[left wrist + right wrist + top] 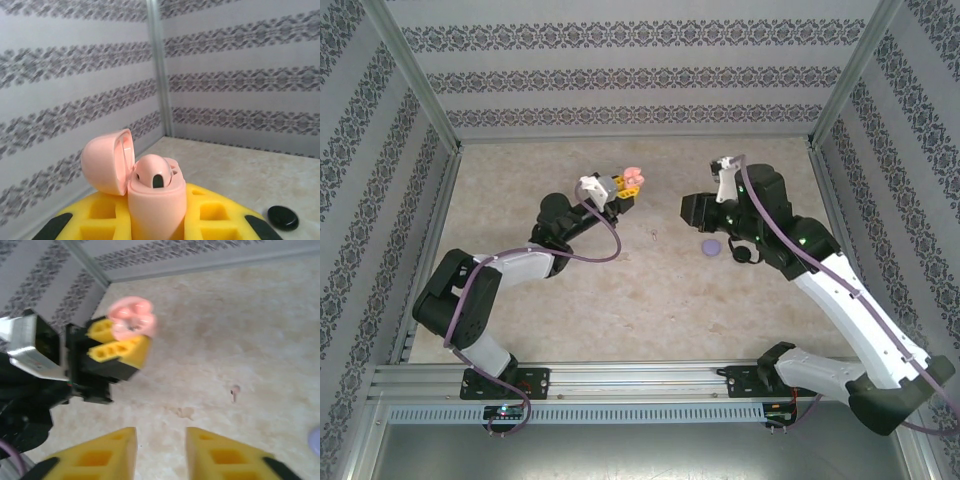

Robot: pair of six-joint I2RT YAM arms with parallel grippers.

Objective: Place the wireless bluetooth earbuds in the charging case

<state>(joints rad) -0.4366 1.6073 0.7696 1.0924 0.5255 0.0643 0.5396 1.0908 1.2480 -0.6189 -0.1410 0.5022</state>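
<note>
We see the left gripper (622,190) raised above the table (620,300), its yellow fingers (215,217) pinching the pink charging case (156,200) from both sides. The case stands upright with its lid (107,161) swung open to one side. An earbud already sits inside.

The right gripper (161,447) faces the case from across a clear gap, its two yellow fingers spread with nothing between them. On the table we find one pale pink earbud (234,391), tiny and blurred. In the right wrist view it lies ahead of the spread fingers and off to one side, apart from them. From above, it lies between the two grippers, nearer the arm bases than the held case.

A purple disc (711,246) and a black disc (745,253) rest just beside each other near the right gripper.
</note>
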